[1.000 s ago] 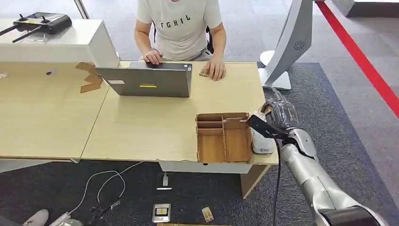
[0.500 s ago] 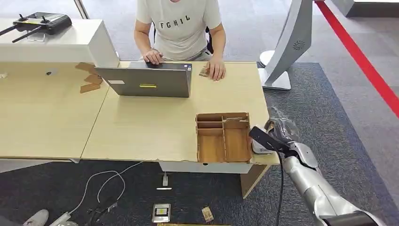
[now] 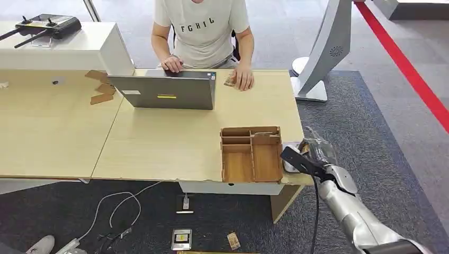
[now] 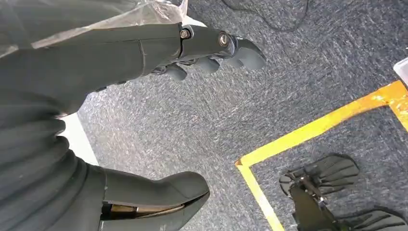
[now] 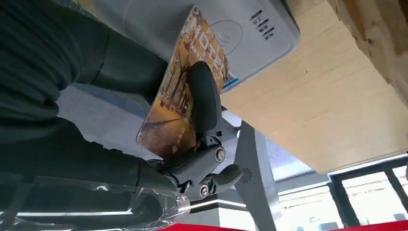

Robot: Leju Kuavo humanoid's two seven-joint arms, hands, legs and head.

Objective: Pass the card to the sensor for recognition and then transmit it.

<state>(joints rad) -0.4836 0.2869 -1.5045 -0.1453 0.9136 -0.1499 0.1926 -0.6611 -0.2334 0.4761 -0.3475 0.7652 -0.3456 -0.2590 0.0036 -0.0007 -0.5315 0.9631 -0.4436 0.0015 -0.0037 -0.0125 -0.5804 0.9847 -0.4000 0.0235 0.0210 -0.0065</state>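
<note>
A long wooden table (image 3: 159, 143) fills most of the head view, with a person (image 3: 203, 32) in a white T-shirt seated at its far edge, both hands resting by a grey laptop (image 3: 164, 91). A white floor stand (image 3: 324, 50) rises from the grey carpet beyond the table's right end. Near the table's front right corner sits a wooden divided tray (image 3: 251, 154), and just beside it, on the corner itself, the white card sensor (image 5: 202, 36). The robot's right hand (image 3: 313, 153) hangs over that sensor, pinching the orange-gold card (image 5: 180, 91) between thumb and a finger; the right wrist view shows the card tilted, its upper end in front of the sensor's face, though whether it touches cannot be told. The left hand (image 4: 144, 96) hangs over the carpet with nothing in it, thumb and fingers apart, near a strip of yellow floor tape (image 4: 308, 134). A white cable (image 3: 119, 203) and small items lie on the floor under the table
</note>
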